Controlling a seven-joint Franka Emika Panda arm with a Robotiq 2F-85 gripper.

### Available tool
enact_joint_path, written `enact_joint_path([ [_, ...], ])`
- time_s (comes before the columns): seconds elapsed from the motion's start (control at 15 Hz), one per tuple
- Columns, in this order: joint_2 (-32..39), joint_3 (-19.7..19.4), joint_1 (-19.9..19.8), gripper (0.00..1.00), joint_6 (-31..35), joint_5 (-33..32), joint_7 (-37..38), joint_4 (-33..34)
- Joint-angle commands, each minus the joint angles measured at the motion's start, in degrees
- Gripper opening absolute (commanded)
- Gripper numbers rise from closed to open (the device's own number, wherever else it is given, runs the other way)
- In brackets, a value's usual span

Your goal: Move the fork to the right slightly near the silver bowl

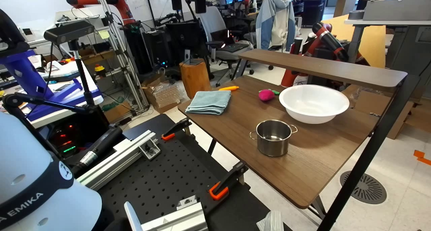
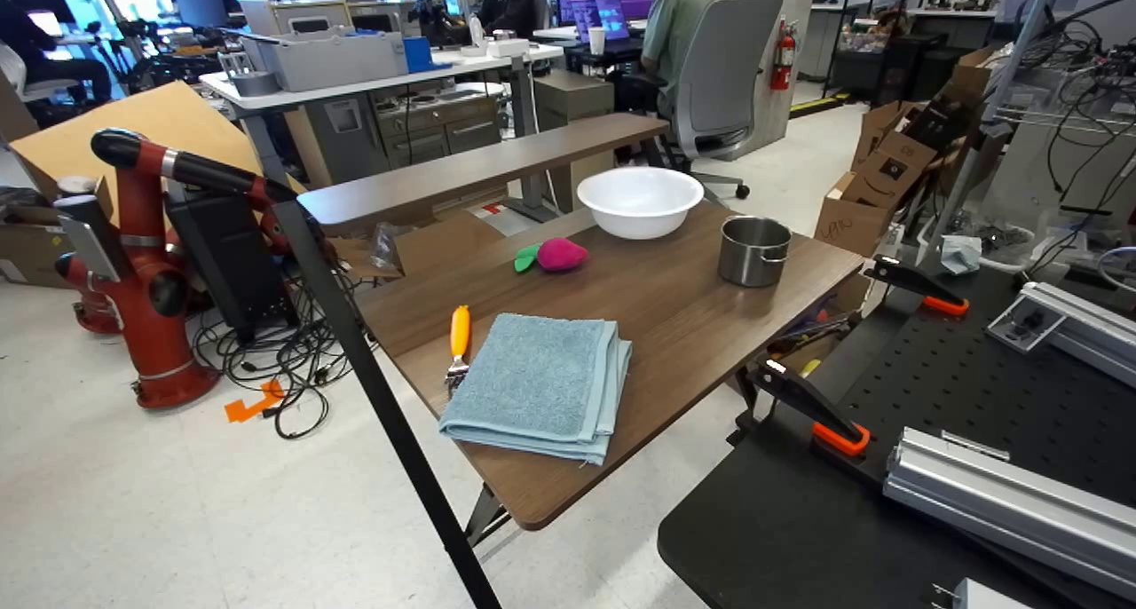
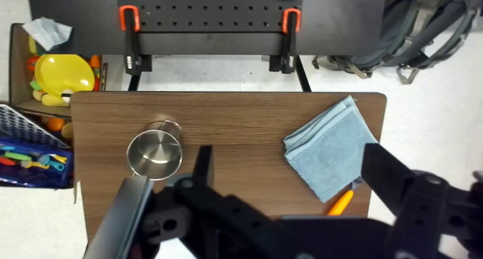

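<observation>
Lying w/ its orange handle bare, the fork (image 2: 459,344) is just beside the folded blue towel (image 2: 543,374); can't tell if the metal tip's tucked under. Prob. light & stiff, handle smooth & poss. slippery, so I'd pinch approx. mid-handle, clear of the towel, else it might drag along. My gripper (image 3: 289,155) holds nothing, fingers spread wide in the wrist view. The silver bowl (image 1: 273,144) stands upright toward the opp. end of the table (image 1: 235,130), well apart from the fork, w/ the white bowl (image 1: 313,104) nearby
</observation>
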Motion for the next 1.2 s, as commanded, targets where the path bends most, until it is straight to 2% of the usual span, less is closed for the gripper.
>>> enact_joint_path([
  [0.0,7.1,2.9,0.9,1.00,4.7,5.2,8.8,3.9],
  [0.2,13.9,7.0,1.4,1.00,11.9,5.6,18.1,7.2],
  [0.53,27.2,11.6,3.2,1.00,22.5,1.2,33.2,14.6],
  [0.8,38.8,10.1,6.7,1.00,27.5,-6.2,43.8,22.5],
  [1.13,51.0,5.7,12.2,1.00,28.5,-11.8,52.4,32.4],
])
